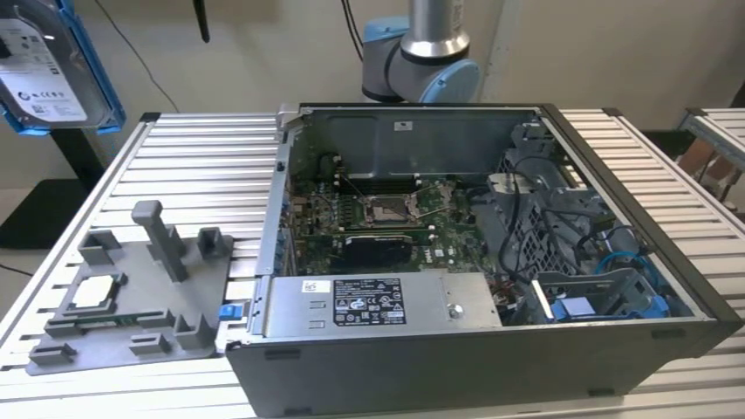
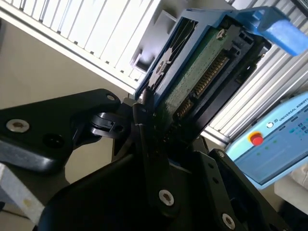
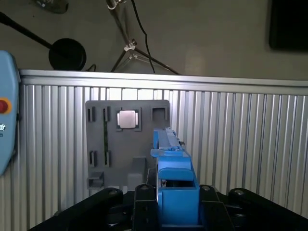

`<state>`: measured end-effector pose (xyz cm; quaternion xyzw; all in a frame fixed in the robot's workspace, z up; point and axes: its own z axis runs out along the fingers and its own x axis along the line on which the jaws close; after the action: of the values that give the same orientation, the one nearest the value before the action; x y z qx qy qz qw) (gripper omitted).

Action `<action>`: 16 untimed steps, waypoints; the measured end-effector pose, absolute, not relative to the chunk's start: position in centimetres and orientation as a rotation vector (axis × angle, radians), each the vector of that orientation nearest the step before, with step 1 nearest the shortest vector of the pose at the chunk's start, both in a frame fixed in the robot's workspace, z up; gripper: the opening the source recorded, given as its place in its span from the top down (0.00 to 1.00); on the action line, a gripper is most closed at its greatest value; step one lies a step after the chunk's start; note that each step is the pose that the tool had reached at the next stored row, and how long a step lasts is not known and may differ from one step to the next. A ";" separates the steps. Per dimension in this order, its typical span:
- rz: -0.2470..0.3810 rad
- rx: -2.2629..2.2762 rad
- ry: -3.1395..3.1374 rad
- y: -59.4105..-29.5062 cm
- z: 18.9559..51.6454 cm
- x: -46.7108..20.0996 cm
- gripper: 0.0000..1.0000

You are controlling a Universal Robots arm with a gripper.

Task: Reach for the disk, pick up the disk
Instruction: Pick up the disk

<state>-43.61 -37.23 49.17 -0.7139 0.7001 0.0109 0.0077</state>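
The disk (image 1: 44, 68) hangs in the air at the exterior view's upper left, above the table's edge: a silver drive with a white label in a blue frame. In the second wrist view its green circuit board side (image 2: 199, 72) faces the camera. My gripper (image 2: 147, 118) is shut on the disk, with black fingers (image 2: 139, 144) clamped on its upper end. In the first wrist view the disk (image 3: 169, 154) is edge-on, hanging from between the fingers of the gripper (image 3: 175, 204), high above the grey fixture.
A grey fixture plate (image 1: 128, 305) with posts and a small silver chip (image 3: 127, 119) lies on the slatted table (image 1: 198, 166). An open computer case (image 1: 466, 236) stands beside it. A teach pendant (image 2: 274, 144) is at the table's edge. The arm's base (image 1: 420, 65) is behind the case.
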 end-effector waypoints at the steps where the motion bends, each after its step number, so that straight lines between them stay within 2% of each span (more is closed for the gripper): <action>1: 0.034 -2.232 2.189 -37.2 49.2 -43.3 1.00; 16: 0.035 -2.232 2.189 -37.2 49.2 -39.9 1.00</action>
<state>-39.92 -37.23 49.17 -0.7139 0.7001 0.0112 0.0074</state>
